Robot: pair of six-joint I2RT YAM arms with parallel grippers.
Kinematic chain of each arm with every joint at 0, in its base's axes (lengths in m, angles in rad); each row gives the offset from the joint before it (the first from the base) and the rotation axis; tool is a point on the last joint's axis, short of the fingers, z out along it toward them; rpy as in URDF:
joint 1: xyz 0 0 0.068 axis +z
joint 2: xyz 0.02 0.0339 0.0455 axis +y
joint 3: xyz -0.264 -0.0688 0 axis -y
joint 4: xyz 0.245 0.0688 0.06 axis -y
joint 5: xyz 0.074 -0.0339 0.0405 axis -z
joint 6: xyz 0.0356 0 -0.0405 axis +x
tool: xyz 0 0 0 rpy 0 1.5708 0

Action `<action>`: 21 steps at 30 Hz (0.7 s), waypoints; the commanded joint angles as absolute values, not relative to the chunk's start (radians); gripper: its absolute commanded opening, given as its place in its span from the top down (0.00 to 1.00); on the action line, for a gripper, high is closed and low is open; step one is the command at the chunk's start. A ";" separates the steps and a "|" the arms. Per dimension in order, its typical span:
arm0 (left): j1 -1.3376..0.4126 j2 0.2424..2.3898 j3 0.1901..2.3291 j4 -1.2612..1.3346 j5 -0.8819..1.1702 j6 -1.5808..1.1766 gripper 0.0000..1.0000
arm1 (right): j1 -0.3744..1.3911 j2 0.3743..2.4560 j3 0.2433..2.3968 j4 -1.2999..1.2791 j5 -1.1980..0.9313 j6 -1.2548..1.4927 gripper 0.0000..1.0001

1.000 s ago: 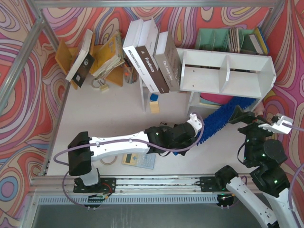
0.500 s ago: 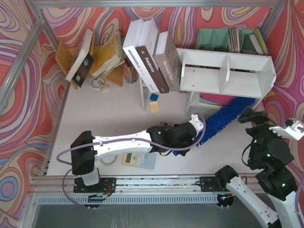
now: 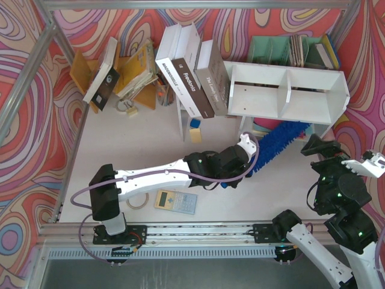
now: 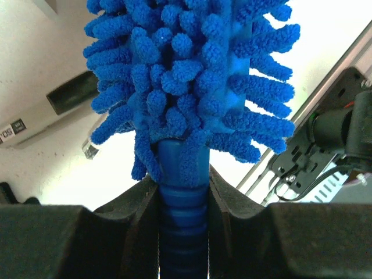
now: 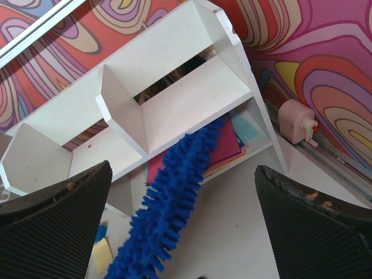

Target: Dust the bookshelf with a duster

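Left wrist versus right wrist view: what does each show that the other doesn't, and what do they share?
Only the left wrist view: the left gripper shut on the handle of the duster, just below the fluff, and a grey stick-like thing with a black end on the table behind.
Only the right wrist view: the bookshelf, with the duster's tip at its lower tier over coloured papers, a pink gadget by the wall, and the open right gripper.
Both: the blue duster.
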State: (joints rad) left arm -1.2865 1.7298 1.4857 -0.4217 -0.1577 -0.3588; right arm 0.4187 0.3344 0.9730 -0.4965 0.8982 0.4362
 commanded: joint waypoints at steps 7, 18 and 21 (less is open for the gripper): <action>-1.274 1.752 1.558 -0.371 -0.153 -0.360 1.00 | 0.421 0.342 0.974 -0.515 0.917 0.449 0.01; -1.273 1.802 1.563 -0.376 -0.137 -0.368 1.00 | 0.422 0.343 0.968 -0.514 0.913 0.453 0.01; -1.272 1.783 1.572 -0.377 -0.147 -0.361 1.00 | 0.421 0.347 0.968 -0.514 0.911 0.453 0.01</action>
